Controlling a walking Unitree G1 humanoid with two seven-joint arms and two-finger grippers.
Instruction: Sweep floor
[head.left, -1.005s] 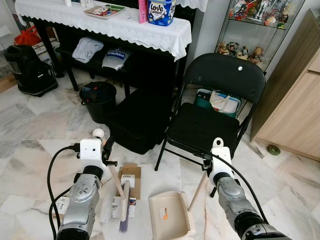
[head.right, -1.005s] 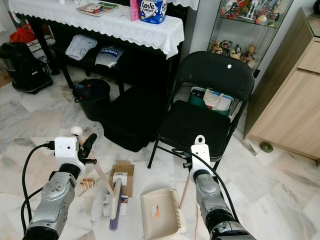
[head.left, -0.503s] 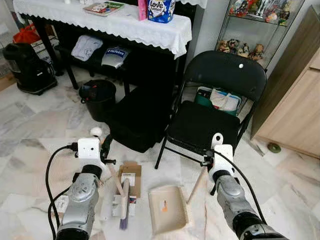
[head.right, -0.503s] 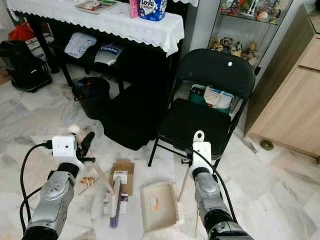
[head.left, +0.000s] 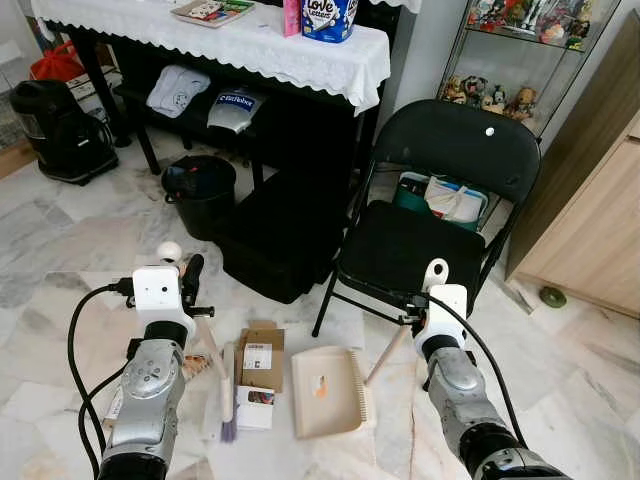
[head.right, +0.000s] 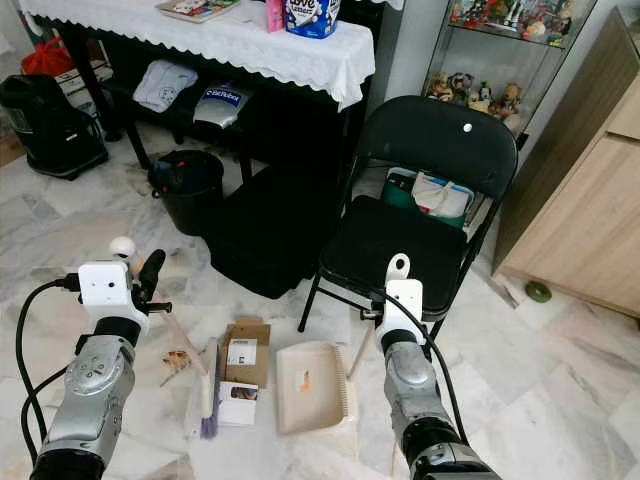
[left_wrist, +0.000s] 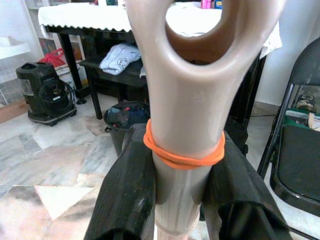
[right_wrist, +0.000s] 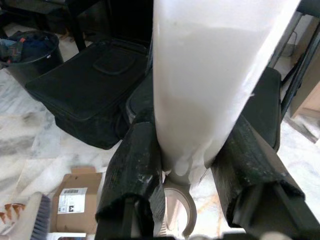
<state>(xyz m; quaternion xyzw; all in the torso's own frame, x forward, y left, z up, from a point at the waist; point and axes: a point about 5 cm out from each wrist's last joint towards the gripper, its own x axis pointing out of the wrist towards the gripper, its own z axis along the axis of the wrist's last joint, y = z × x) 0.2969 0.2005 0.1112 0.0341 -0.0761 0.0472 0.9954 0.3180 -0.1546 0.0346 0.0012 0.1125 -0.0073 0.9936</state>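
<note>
Head view: the left gripper (head.left: 192, 290) grips the broom handle (head.left: 208, 340), its brush head (head.left: 229, 405) on the floor just below, beside a brown box (head.left: 262, 358). The right gripper (head.left: 412, 318) holds the dustpan handle (head.left: 385, 352), the dustpan (head.left: 325, 392) lying flat below.

Left wrist: black fingers (left_wrist: 127, 200) clamp the beige handle under an orange rubber band (left_wrist: 182, 156).

Right wrist: fingers (right_wrist: 137, 175) squeeze the white handle, black case (right_wrist: 95, 90) beyond.

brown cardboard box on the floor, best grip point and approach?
The cardboard box lies flat between the brush and the dustpan. Probably come from above and pinch across its short far edge, which faces bare floor; both long sides are crowded.
</note>
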